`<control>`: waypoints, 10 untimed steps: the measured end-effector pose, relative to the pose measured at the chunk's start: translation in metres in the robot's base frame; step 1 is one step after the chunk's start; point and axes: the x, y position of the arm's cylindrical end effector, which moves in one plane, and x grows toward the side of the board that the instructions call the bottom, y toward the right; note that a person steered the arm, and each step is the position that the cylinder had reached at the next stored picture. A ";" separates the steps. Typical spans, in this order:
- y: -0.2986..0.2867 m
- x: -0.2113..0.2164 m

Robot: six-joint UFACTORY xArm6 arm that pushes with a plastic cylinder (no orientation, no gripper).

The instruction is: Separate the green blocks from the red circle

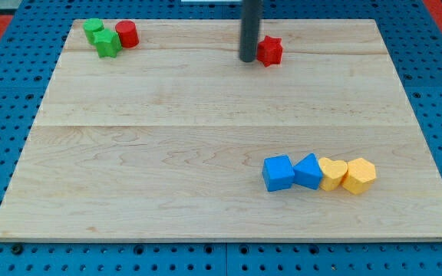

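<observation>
Two green blocks sit at the view's top left: one (pixel 93 30) nearer the corner, a star-like one (pixel 108 43) just below and right of it. The red circle (pixel 126 34) touches the green star block's right side. My tip (pixel 248 59) is a dark rod near the top middle, far to the right of these three. It stands right next to the left side of a red star block (pixel 269 50).
A row of four blocks lies at the lower right: a blue cube (pixel 278 172), a blue block (pixel 308 171), a yellow heart (pixel 332 173) and a yellow hexagon (pixel 358 175). The wooden board (pixel 167 153) rests on a blue pegboard.
</observation>
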 end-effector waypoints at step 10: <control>-0.137 -0.063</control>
